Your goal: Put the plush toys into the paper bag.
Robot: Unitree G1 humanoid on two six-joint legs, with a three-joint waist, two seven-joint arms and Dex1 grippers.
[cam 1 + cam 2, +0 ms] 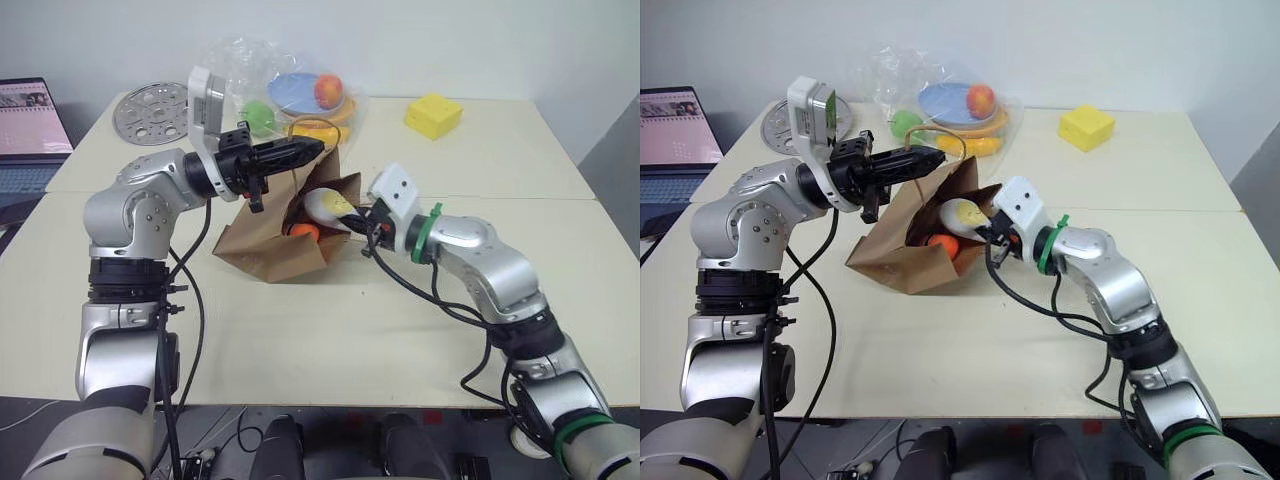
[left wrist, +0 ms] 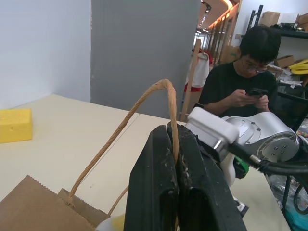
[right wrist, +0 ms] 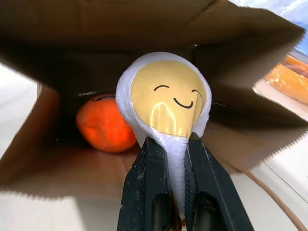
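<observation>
Paper bag (image 1: 268, 247) lying on its side on the pale table (image 1: 300, 340), mouth turned toward the right arm and propped open. Left gripper (image 1: 308, 148) clamped shut on one twisted paper handle (image 2: 144, 103), holding the upper edge of the mouth lifted off the table. Handle loop arching up over the closed black fingers (image 2: 159, 178) in the left wrist view. Right gripper (image 1: 989, 229) pinched tight on the white edge of the egg plush (image 3: 166, 98), yellow smiling face turned toward the wrist camera. Egg at the very mouth of the bag, part way past the rim, off the table. Orange plush (image 3: 105, 124) already inside, lying deep against the bag's floor, orange body visible beside and behind the egg. Behind the bag, a clear plastic bag (image 1: 285, 85) holding a blue plate (image 1: 300, 95) and plastic fruit, touching or nearly touching the paper bag's back edge. Yellow block (image 1: 433, 115) well apart on the far right of the table. Round metal disc (image 1: 150, 112) at the far left corner, laptop (image 1: 30, 130) beyond the table's left edge. Seated person (image 2: 240, 77) looking at a phone past the table in the left wrist view.
</observation>
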